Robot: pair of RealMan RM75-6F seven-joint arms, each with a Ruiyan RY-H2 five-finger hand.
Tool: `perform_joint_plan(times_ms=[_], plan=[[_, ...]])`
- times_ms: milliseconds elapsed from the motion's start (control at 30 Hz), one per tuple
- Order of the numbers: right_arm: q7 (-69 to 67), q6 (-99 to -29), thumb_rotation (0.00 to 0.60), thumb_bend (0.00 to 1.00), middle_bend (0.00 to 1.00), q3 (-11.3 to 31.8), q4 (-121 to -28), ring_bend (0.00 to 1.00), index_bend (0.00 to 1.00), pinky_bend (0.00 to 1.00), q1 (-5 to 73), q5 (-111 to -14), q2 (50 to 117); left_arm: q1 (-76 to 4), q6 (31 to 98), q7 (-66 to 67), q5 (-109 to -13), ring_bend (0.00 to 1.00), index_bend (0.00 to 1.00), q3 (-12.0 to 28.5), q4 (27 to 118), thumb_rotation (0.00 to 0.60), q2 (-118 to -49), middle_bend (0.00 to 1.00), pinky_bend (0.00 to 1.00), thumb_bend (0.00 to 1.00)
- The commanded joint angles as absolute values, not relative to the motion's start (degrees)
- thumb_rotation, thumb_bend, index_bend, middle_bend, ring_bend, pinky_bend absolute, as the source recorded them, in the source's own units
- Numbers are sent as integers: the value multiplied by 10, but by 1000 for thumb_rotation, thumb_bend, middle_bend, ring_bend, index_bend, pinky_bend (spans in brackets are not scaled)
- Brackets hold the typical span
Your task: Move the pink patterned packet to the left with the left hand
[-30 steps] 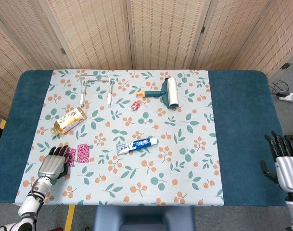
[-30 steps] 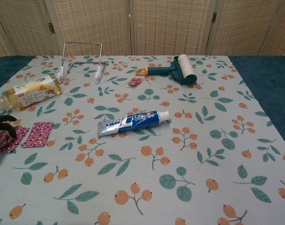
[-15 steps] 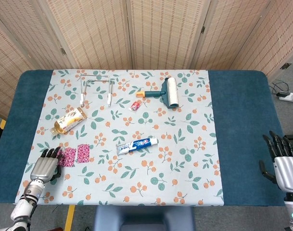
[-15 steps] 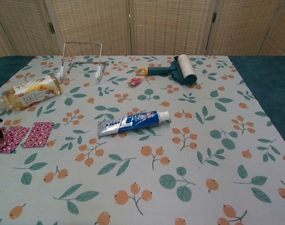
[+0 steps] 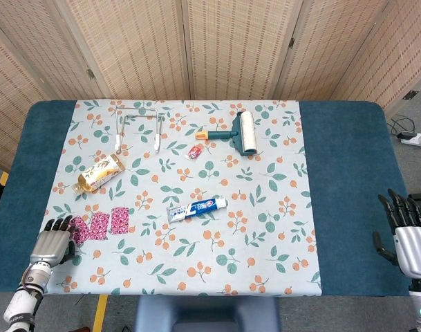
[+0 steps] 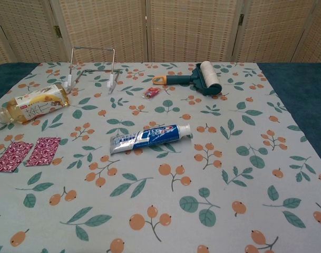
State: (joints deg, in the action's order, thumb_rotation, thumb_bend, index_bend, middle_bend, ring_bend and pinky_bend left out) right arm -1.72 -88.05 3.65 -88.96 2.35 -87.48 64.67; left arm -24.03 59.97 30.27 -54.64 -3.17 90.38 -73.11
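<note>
Head view: the left hand (image 5: pixel 50 241), fingers apart and holding nothing, sits just left of the pink patterned packet (image 5: pixel 99 225), whose long axis runs away rightward. The right hand (image 5: pixel 402 234), also spread and unladen, is far off.

Chest view: the packet (image 6: pixel 24 153) shows, at the left edge.

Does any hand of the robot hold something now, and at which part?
Nothing is held. The left hand lies beside the pink patterned packet, fingers apart, not around it. The right hand is empty.
</note>
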Motion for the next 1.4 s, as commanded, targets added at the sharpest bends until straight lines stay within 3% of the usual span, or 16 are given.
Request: perform_joint_plan(times_ms=[33, 533, 1400], plan=[[-17, -880, 600, 495, 0, 36, -890, 0, 0, 0, 24, -876, 647, -236, 615, 298, -569, 0, 245, -30, 916, 407, -729, 0, 0, 794], [-23, -884, 600, 495, 0, 34, -887, 0, 0, 0, 18, -873, 646, -251, 596, 329, -572, 0, 241, -33, 922, 404, -750, 0, 0, 794], [-30, -887, 600, 495, 0, 34, -881, 0, 0, 0, 16, -878, 648, -228, 615, 318, -558, 0, 238, -45, 958, 408, -719, 0, 0, 794]])
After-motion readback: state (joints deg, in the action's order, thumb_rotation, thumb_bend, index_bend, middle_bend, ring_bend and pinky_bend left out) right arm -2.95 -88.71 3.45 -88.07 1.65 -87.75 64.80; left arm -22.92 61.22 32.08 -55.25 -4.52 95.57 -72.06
